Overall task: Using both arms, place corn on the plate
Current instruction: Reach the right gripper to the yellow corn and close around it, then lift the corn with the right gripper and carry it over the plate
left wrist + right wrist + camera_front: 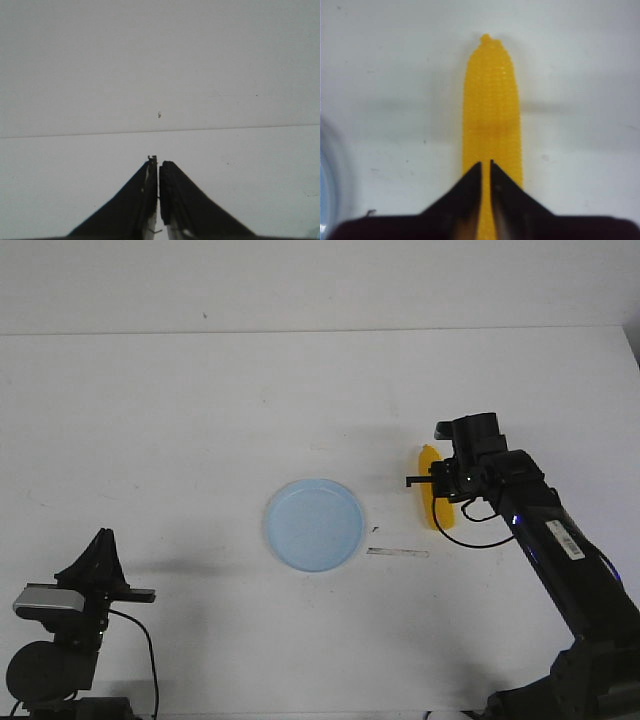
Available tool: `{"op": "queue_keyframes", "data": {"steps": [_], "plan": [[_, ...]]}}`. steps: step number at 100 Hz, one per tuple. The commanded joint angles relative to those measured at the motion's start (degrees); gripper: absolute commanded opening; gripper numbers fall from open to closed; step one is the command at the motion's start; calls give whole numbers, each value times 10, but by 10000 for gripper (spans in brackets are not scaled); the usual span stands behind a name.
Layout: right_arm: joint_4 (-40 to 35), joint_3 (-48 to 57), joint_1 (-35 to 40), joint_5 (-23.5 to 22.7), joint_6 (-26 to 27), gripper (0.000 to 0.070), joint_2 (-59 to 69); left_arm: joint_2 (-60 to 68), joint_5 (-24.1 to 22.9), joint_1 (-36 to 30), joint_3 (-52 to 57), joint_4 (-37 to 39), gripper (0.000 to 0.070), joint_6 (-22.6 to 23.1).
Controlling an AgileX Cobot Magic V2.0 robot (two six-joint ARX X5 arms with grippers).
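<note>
My left fingers [100, 540] pressed together, raised at near left bench corner, holding nothing. My right fingers [432, 480] over corn [430, 502], tips nearly together above cob; no grip on it. Corn lies lengthwise on white bench [200, 420], tapered end pointing away, just right of pale blue plate [314, 524], apart from it. Thin strip [397, 553] on bench between plate and corn, nearer me. Bench scuffed, few dark specks. Beyond far edge, plain white wall [300, 280].
</note>
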Motion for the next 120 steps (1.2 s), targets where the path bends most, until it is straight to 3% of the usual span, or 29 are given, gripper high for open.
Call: {"op": "queue_keyframes", "data": {"steps": [1, 6, 21, 31, 35, 107, 113, 120], "plan": [[-6, 25, 3, 0, 17, 387, 23, 0, 1, 0, 7, 7, 2, 1], [-9, 29, 4, 1, 16, 486, 32, 0, 1, 0, 7, 7, 1, 1], [-6, 29, 5, 4, 10, 514, 47, 0, 1, 0, 7, 7, 2, 1], [-3, 29, 7, 5, 9, 660, 55, 0, 1, 0, 7, 7, 2, 1], [-4, 29, 7, 5, 5, 685, 57, 0, 1, 0, 7, 7, 2, 1], [4, 26, 8, 9, -5, 673, 138, 0, 1, 0, 7, 7, 1, 1], [4, 26, 8, 9, -5, 636, 142, 0, 1, 0, 7, 7, 2, 1], [5, 26, 8, 9, -5, 528, 145, 0, 1, 0, 7, 7, 2, 1]]}}
